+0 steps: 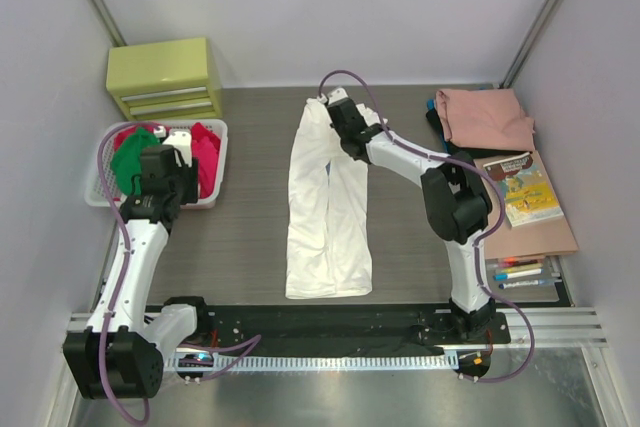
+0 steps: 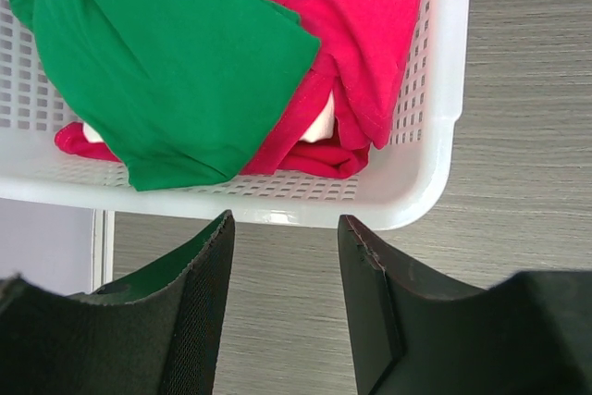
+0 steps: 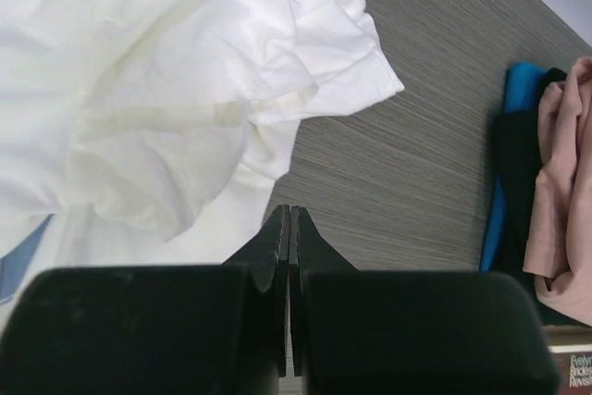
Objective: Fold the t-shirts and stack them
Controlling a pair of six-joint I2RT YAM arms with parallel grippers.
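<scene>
- While the left gripper (image 1: 163, 172) hangs over the near rim of the white slotted basket (image 1: 218, 129), its jaws stand partly apart and grasp nothing; in the left wrist view the gripper (image 2: 285, 228) shows bare worktop between its fingers.
- Basket (image 2: 444, 90), at the left edge of the worktop towards the far corner: holds a green t-shirt (image 2: 166, 53) lying over a red-pink t-shirt (image 2: 361, 6). From above, the green one (image 1: 130, 162) is on the basket's left and the red-pink one (image 1: 205, 152) on its right.
- White t-shirt (image 1: 328, 202): spread on the middle of the worktop as a long narrow strip, folded lengthwise and running from near the far edge to near the front edge.
- Right gripper (image 1: 335, 112): at the far end of the white t-shirt, clenched. In the right wrist view its fingers (image 3: 289, 228) meet with no cloth visible between them, the tips just beside the rumpled edge of the white t-shirt (image 3: 157, 90).
- Salmon-pink t-shirt (image 1: 485, 117): folded at the far right corner of the worktop, resting on a black garment (image 3: 513, 164).
- Book (image 1: 525, 187): lies on a brown board (image 1: 545, 237) along the right edge, nearer than the salmon-pink t-shirt.
- Yellow-green drawer unit (image 1: 165, 77): at the far left corner, behind the basket.
</scene>
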